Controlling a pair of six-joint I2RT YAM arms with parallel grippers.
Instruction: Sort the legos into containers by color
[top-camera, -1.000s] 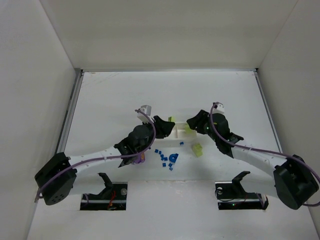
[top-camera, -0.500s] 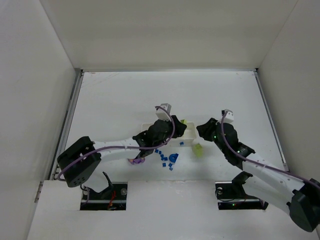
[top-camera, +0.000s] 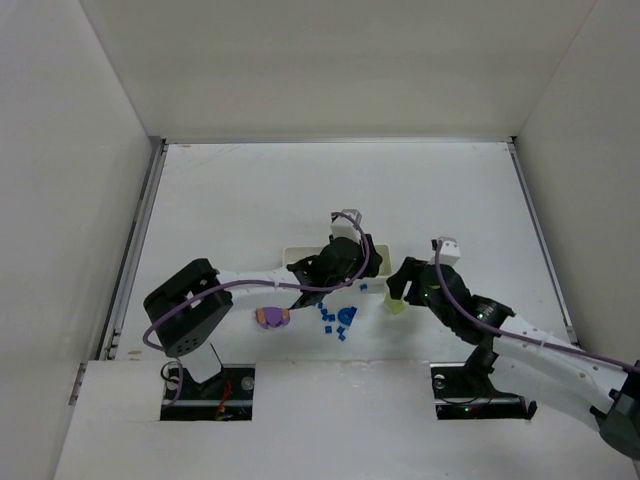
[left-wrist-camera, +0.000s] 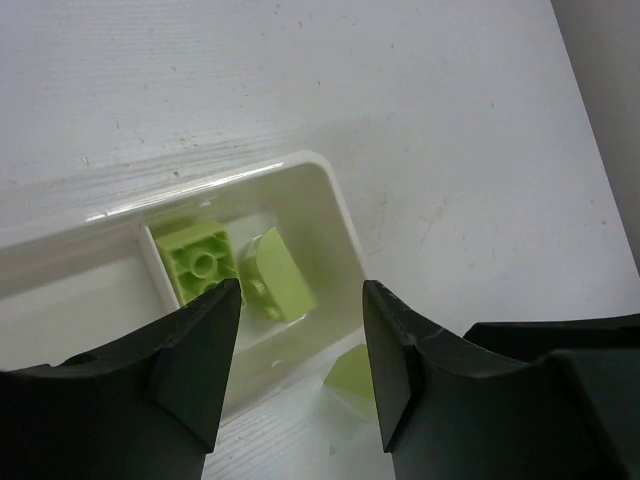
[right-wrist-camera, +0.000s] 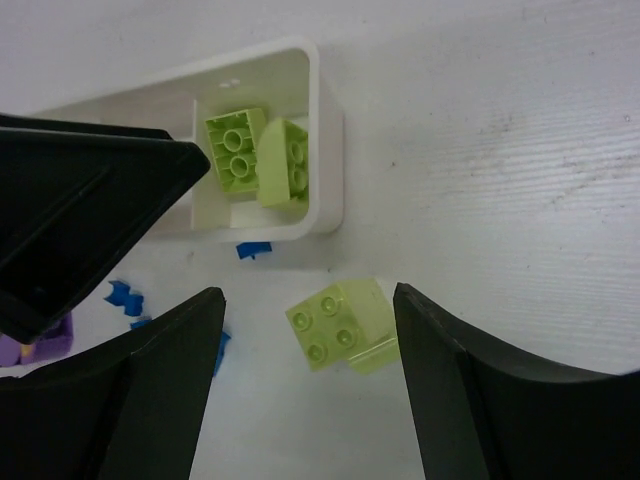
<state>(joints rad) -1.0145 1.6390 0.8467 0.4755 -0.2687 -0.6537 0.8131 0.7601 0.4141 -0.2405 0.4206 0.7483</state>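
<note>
The white tray (top-camera: 298, 257) lies mid-table. Its right compartment (right-wrist-camera: 325, 130) holds two yellow-green bricks (right-wrist-camera: 238, 145) (right-wrist-camera: 285, 160), which also show in the left wrist view (left-wrist-camera: 200, 262). My left gripper (top-camera: 352, 262) hovers open and empty over that end of the tray (left-wrist-camera: 340, 230). A loose yellow-green brick (top-camera: 395, 303) lies on the table just in front of the tray. My right gripper (right-wrist-camera: 308, 310) is open, its fingers on either side above this brick (right-wrist-camera: 340, 325). Small blue bricks (top-camera: 328, 318), a rounded blue piece (top-camera: 347, 316) and the purple-and-orange piece (top-camera: 270, 317) lie in front of the tray.
White walls enclose the table on three sides. The left arm's gripper (right-wrist-camera: 80, 210) fills the left of the right wrist view, close to my right gripper. A tiny blue brick (right-wrist-camera: 253, 249) lies against the tray's front wall.
My left gripper swung right to the tray's right end, uncovering the purple-and-orange piece. My right gripper drew back from the tray to above the loose yellow-green brick.
</note>
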